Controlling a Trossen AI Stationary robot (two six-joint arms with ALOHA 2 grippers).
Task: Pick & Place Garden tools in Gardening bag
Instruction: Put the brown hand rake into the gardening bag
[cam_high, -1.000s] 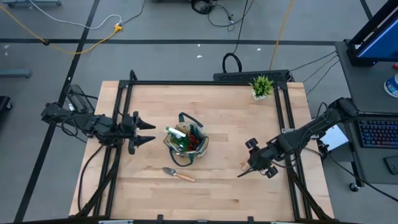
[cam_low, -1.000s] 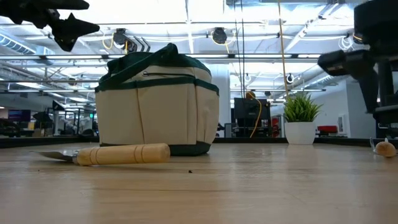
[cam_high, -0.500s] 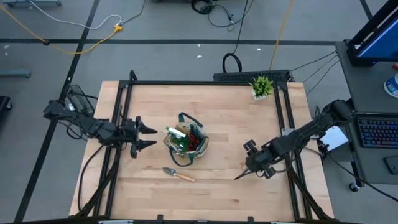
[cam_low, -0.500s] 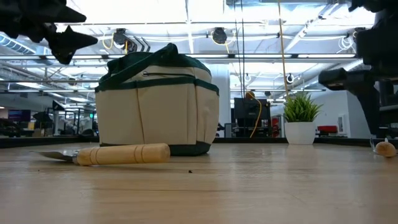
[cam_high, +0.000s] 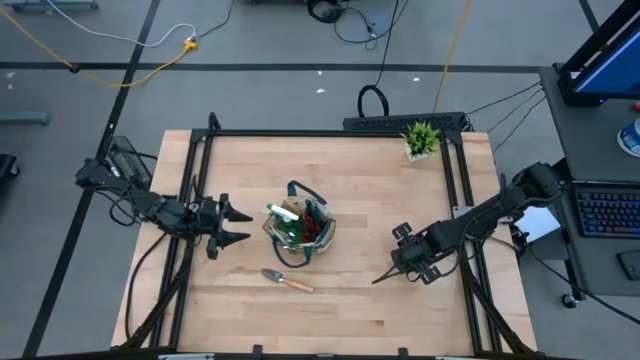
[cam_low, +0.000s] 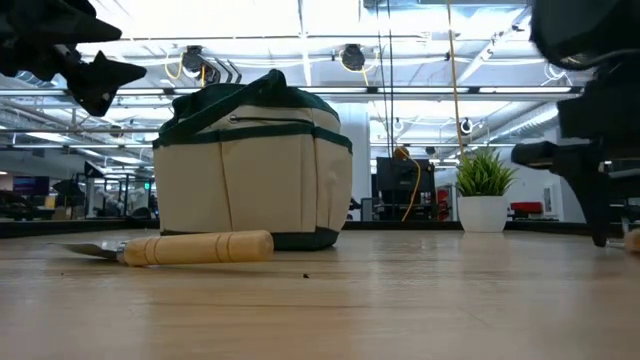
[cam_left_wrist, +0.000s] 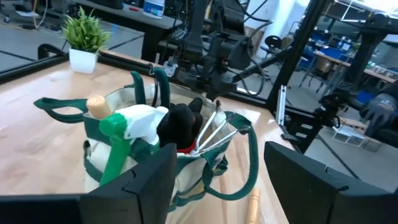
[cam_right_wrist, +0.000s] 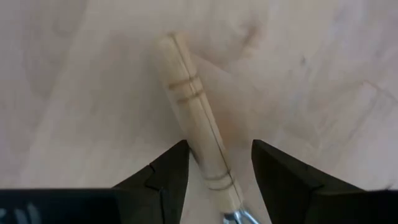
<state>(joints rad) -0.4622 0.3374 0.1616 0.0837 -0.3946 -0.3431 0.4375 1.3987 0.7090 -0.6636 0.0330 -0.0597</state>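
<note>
Nearest the front edge of the light wooden table (cam_high: 350, 310): one wooden-handled metal trowel (cam_high: 287, 280), lying flat just in front of the bag, not yet packed. Right side, near the table's edge: right gripper (cam_high: 393, 271), lower and slightly further toward the table's middle than a second ago, fingers (cam_right_wrist: 163, 176) spread open and straddling the pale wooden handle of a second tool (cam_right_wrist: 196, 124), nothing held; judged as the closing approach to a grasp, with closure and lift outstanding. Centre: khaki-tan fabric gardening bag with dark green trim (cam_high: 298, 228), upright, already holding the green spray bottle (cam_left_wrist: 121, 140), a black glove and metal tool ends. Left of the bag: left gripper (cam_high: 232, 225), fingers open, empty, slightly lower than a second ago, waiting. Far corner: small potted green plant (cam_high: 421, 139), not part of the task.
</note>
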